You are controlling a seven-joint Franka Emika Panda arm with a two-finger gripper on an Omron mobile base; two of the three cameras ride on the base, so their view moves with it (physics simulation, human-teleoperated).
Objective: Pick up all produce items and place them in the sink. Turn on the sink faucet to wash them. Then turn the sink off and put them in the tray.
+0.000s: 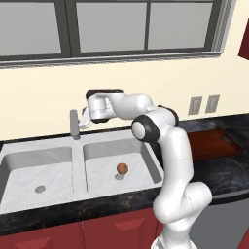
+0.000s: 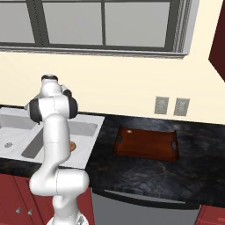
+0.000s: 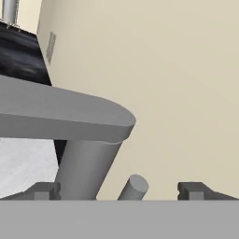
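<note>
We judge the first step done, since the produce item (image 1: 122, 168) lies in the right basin of the sink (image 1: 29, 153), and our gripper (image 3: 120, 191), released and empty, is at the sink faucet (image 1: 74, 124), leaving washing and the tray (image 2: 147, 144).

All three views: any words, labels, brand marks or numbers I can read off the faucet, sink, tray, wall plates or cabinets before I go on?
None: no readable text in any view.
Faucet: plain grey metal, no marking.
Sink: marbled pattern only.
Tray: bare reddish-brown surface.
Wall outlet plates: blank grey, slots too small to make out.
Red cabinet fronts: no labels.
</note>
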